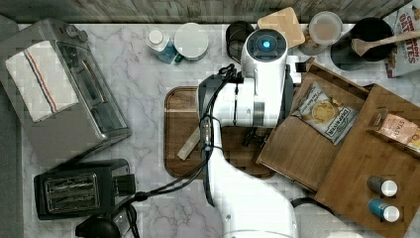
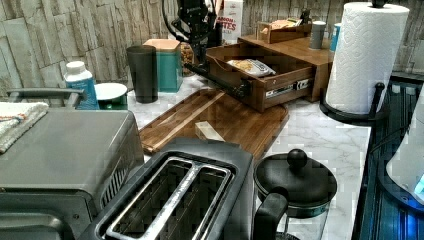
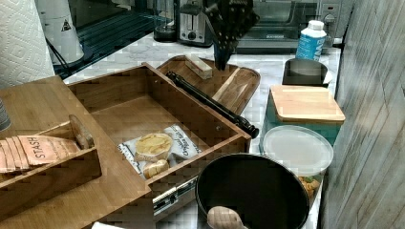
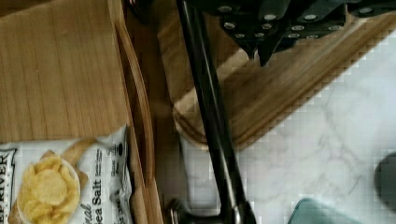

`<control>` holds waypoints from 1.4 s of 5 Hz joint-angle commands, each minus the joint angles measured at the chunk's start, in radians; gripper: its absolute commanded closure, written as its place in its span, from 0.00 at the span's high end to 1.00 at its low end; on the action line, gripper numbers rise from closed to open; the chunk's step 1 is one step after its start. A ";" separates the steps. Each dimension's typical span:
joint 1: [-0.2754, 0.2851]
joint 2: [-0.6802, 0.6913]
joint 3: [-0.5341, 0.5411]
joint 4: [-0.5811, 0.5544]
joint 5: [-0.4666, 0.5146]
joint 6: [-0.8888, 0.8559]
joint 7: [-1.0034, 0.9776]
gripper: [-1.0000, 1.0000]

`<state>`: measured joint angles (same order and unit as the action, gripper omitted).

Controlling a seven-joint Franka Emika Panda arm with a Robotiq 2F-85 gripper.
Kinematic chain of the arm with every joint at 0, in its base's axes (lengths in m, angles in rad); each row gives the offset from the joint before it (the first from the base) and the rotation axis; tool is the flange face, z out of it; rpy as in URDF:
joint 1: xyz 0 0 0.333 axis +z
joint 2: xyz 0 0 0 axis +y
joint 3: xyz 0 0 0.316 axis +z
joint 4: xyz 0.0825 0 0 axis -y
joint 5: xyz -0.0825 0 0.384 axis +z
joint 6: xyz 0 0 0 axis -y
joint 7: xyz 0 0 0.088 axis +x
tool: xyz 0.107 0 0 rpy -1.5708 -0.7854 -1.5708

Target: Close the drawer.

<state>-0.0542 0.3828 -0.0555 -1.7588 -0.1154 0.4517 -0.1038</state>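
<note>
1. Top view: the drawer (image 1: 302, 144) stands pulled well out of its cabinet (image 1: 371, 163) at the counter's (image 1: 143, 99) right edge, its front overhanging the wooden tray (image 1: 185, 124). A bag of chips (image 1: 324, 114) lies on the drawer floor. The arm's white body covers the drawer front, so the end effector's fingers cannot be judged here.

2. Left view: the drawer's black bar handle (image 2: 220, 82) runs along its front, and the end effector (image 2: 200, 42) hangs just above the far end of that bar. A metal slide rail (image 2: 287, 89) shows on the drawer's side, so plenty of travel remains before it is shut.

3. Right view: the end effector (image 3: 222, 59) points down over the tray, just beyond the handle (image 3: 210, 102), apart from it. A small wooden block (image 3: 199, 67) lies on the tray nearby.

4. Wrist view: the fingertips (image 4: 261, 46) sit close together, clenched on nothing, beside the handle (image 4: 210, 112) on the side away from the drawer (image 4: 60, 65).

5. Risks, as judgement: a push delivered near one end of the bar could skew the drawer and jam it on its rails. Contact too high may let the fingers slide over the handle. The chip bag lies low and looks unlikely to catch.
</note>
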 commanded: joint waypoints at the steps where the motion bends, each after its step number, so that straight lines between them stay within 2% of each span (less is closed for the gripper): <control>1: 0.039 0.014 0.000 0.159 -0.045 0.061 0.103 0.00; 2: 0.025 0.087 -0.002 0.204 -0.016 0.068 0.107 0.00; 3: 0.040 0.145 -0.036 0.222 0.043 0.067 0.108 0.00; 4: -0.005 0.180 0.006 0.241 0.090 0.022 0.087 0.00; 5: 0.015 0.185 -0.013 0.211 0.077 0.049 0.078 0.00; 7: -0.012 0.134 -0.011 0.152 0.057 0.054 -0.016 0.00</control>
<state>-0.0375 0.6025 -0.0657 -1.6260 -0.0575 0.4966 -0.0437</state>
